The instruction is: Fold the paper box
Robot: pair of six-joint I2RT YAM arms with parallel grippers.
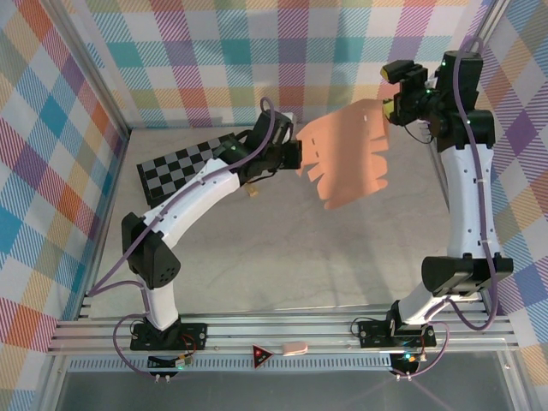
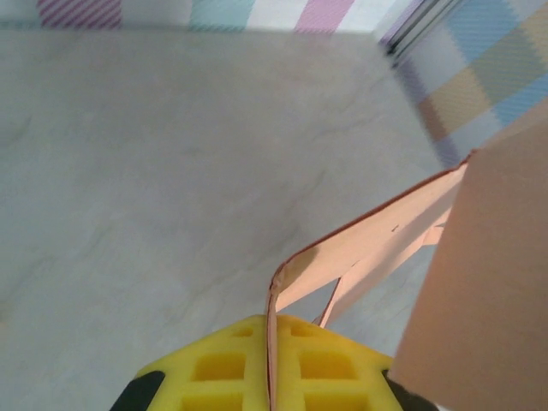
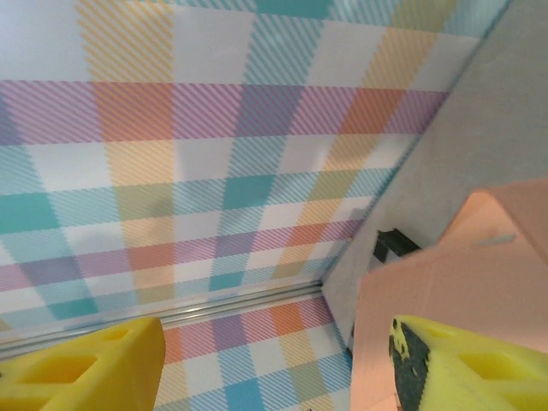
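Two arms meet over the far half of your desk (image 1: 282, 257). At the far-left corner, a black-and-grey checkerboard (image 1: 175, 171) lies flat, w/ the left arm's forearm crossing above its right end. A tiny tan block (image 1: 253, 193) sits on the desk just under that arm, nr the board's right end.

Next over, your left gripper (image 1: 297, 159) is clenched on the paper box (image 1: 351, 154). On the left wrist cam the card's thin edge runs straight down btwn the yellow pads (image 2: 214, 372), w/ no gap either side.

The box itself is a flat salmon-orange die-cut sheet, not folded up. It's held clear of the desk, spanning btwn the two grippers, right of centre toward the far edge. Slotted flaps line its left and right edges. From the left wrist cam you see one panel bent up at an angle, w/ the desk surface well below it.

At the sheet's far-right corner is your right gripper (image 1: 390, 107), and it's released. On the right wrist cam its yellow fingers (image 3: 86, 364) stand wide apart. The card lies by the finger at picture right, and the other finger is well clear of it. Plaid wall (image 3: 214, 171) sits behind.
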